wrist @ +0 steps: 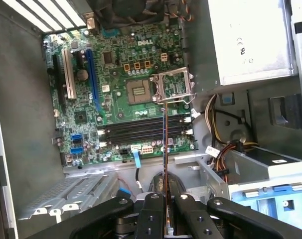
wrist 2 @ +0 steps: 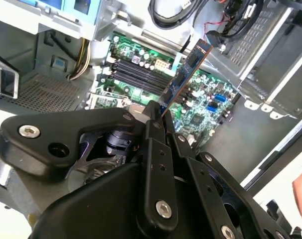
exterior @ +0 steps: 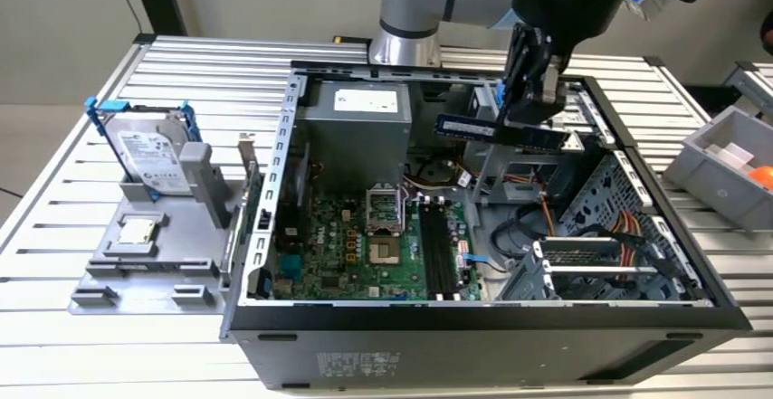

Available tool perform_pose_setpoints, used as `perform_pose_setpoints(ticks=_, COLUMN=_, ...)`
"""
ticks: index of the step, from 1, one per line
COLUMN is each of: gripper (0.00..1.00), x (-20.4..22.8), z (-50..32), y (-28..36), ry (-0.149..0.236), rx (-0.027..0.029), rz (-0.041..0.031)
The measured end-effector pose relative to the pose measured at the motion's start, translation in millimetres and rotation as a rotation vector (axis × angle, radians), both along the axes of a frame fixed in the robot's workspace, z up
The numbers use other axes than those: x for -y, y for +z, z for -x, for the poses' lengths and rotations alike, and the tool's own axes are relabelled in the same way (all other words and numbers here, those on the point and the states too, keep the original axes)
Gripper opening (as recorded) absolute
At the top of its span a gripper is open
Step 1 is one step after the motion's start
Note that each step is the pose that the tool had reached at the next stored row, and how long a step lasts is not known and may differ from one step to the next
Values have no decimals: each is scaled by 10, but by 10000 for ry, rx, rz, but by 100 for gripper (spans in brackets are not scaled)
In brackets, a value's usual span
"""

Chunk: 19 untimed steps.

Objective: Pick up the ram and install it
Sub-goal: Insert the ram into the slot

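The ram [exterior: 498, 129] is a thin blue circuit-board stick, held level in the air above the far part of the open computer case [exterior: 483, 313]. My gripper [exterior: 531, 114] is shut on it, coming down from above. In the second wrist view the ram [wrist 2: 187, 74] sticks out from the black fingers [wrist 2: 153, 134] over the green motherboard. In the first wrist view the ram [wrist: 165, 149] appears edge-on, running from the gripper [wrist: 165, 201] across the dark memory slots [wrist: 141, 130]. The slots [exterior: 437, 252] lie lower and nearer in the exterior view.
A silver hard drive in a blue frame [exterior: 151, 155] and a small grey processor chip [exterior: 137, 230] sit on a grey fixture at the exterior view's left. A grey bin [exterior: 725, 159] stands at the right. The open processor socket [exterior: 380, 227], cables and a drive cage [exterior: 604, 254] fill the case.
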State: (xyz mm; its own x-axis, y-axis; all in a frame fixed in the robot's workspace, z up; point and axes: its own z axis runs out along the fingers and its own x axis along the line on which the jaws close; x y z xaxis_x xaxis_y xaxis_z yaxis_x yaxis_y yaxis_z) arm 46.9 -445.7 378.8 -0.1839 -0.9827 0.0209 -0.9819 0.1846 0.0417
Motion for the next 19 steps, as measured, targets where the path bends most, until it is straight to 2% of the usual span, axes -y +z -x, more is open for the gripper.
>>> perform_pose_setpoints(ticks=19, gripper=0, x=18, z=0, y=-1, ry=-1520, rx=-1, rz=-2)
